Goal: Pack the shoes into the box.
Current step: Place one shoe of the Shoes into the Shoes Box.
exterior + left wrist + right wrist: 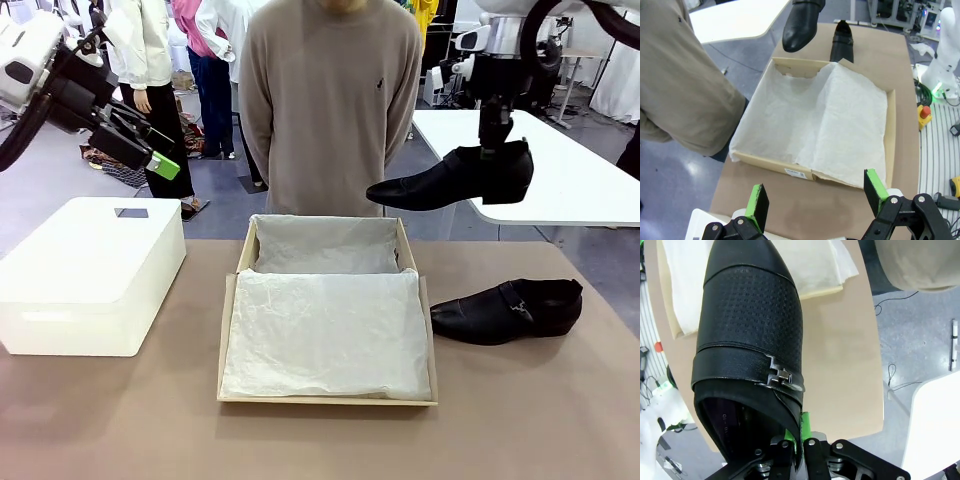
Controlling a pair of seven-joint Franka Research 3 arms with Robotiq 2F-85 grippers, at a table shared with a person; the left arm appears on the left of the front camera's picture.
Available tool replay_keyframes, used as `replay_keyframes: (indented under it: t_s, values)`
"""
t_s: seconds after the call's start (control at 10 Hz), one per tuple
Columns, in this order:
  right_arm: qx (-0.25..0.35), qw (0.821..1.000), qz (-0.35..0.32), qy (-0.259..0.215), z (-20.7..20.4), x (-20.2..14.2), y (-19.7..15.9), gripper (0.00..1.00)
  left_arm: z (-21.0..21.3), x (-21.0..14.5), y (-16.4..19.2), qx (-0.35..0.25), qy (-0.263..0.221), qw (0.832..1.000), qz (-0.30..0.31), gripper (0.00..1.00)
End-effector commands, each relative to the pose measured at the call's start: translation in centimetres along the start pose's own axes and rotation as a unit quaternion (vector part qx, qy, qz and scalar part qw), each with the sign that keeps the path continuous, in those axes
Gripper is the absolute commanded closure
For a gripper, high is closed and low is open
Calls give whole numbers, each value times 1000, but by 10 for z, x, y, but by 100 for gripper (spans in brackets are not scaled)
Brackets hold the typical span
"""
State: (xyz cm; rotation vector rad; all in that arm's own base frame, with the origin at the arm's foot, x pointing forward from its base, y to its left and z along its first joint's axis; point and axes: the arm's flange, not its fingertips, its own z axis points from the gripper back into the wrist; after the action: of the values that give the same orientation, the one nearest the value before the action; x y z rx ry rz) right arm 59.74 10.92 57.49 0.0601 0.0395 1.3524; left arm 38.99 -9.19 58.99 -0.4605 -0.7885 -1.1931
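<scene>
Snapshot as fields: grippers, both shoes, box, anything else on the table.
left gripper: open, empty, raised at the left
right gripper: shut on held shoe, at its heel rim
held shoe: in the air, right of the box, toe toward the left
second shoe: on the table, right of the box
box: open, tissue lining, no shoe inside
white box: left of the box
person: standing at the far side

Tissue-lined brown cardboard shoebox (330, 399) sits mid-worktop (560, 420). Large white rectangular box (90, 270) sits left of it, apart. Glossy black leather dress shoe (510, 310) lies just right of it, toe toward it. Second black dress shoe (455, 180) hangs in right end effector (497, 150), above and behind the first. Person (330, 100) stands behind shoebox. Left end effector (160, 150) hangs above white box.
</scene>
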Motion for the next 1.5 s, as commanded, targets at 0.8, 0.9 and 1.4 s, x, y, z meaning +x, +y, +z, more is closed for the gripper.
replay_keyframes:
  t_s: [0.8,0.9,1.4]
  values:
    - [12,999,0,-31,-53,166,10,100,0,-1,2,-6,-12,1000,-7,0]
    - [13,1000,8,-26,-67,173,12,100,0,-1,2,-6,-12,1000,-7,0]
    - [-10,1000,4,-21,-107,187,17,100,0,-1,2,-6,-12,1000,-7,0]
